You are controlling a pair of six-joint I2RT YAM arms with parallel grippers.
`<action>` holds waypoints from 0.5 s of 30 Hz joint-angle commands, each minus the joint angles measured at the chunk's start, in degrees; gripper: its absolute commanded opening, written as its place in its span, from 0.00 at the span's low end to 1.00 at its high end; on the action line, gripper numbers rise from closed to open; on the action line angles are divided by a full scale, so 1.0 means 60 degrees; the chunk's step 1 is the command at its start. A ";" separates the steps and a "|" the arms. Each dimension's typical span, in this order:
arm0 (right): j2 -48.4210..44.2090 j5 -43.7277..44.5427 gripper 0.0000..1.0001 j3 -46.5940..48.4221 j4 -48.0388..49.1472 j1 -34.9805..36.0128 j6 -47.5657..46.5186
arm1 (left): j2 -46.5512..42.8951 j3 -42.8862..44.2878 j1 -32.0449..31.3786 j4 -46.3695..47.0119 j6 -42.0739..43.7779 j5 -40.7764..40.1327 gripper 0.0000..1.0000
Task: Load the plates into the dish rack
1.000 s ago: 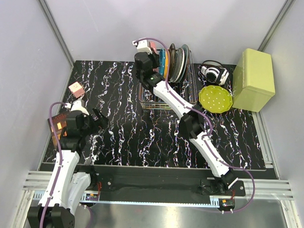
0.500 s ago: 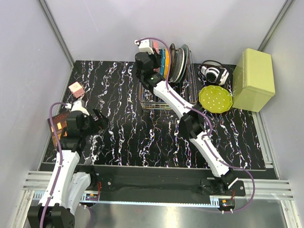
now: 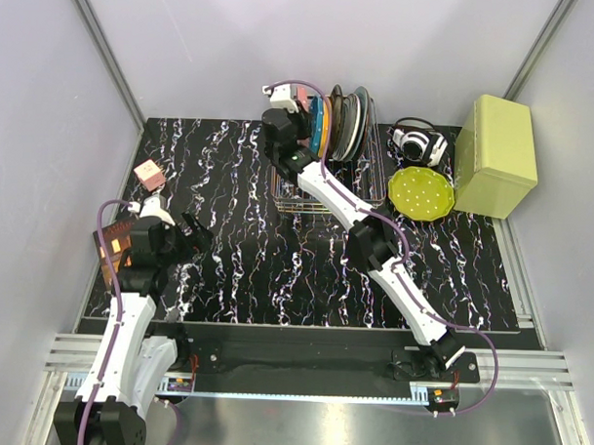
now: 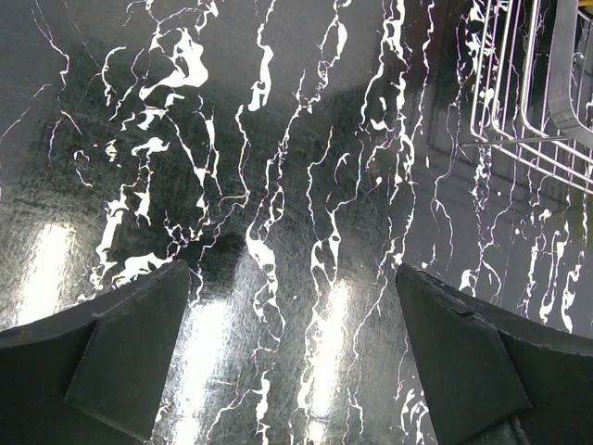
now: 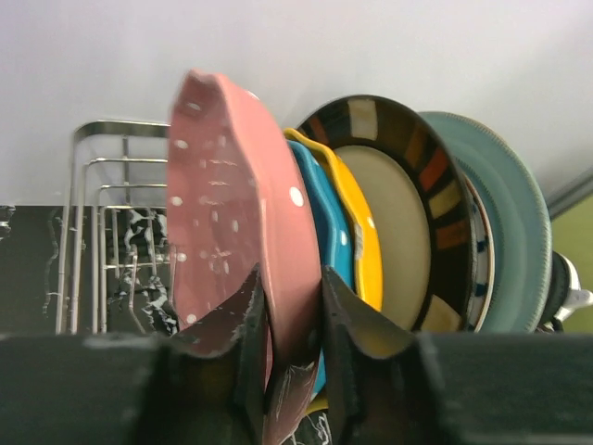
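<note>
We see the right fingers clamped on the upright pink plate, just beside the blue plate in the dish rack. The left fingers are spread wide above the desk.

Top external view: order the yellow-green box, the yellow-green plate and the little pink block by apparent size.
1. yellow-green box, largest, though its top sits nearer the camera.
2. yellow-green plate.
3. pink block, clearly smallest.

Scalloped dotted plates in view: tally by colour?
pink plate: 1
blue plate: 1
orange plate: 1
yellow-green plate: 1
Total: 4
</note>
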 commanded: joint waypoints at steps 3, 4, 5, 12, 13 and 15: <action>-0.0237 -0.0056 0.45 0.0400 0.1101 -0.0093 -0.0052 | 0.0103 0.0068 0.0033 0.0358 -0.0043 0.0282 0.99; -0.0310 -0.0056 0.46 0.0385 0.1116 -0.0079 -0.0052 | 0.0103 0.0097 0.0048 0.0358 -0.0058 0.0283 0.99; -0.0354 -0.0085 0.46 0.0312 0.1145 -0.0093 -0.0081 | 0.0118 0.0097 0.0048 0.0358 -0.0073 0.0326 0.99; -0.0968 0.0236 0.46 -0.0083 0.1175 -0.0020 -0.0286 | 0.0074 0.0199 0.0019 0.0344 0.0174 0.0225 0.99; -0.1100 0.0338 0.44 -0.0142 0.1175 0.0038 -0.0446 | 0.0074 0.0272 0.0033 0.0285 0.0307 -0.0037 0.99; -0.1741 0.0500 0.43 -0.0492 0.1030 0.0097 -0.0681 | 0.0132 0.0550 -0.0040 0.0168 0.0803 -0.0346 0.99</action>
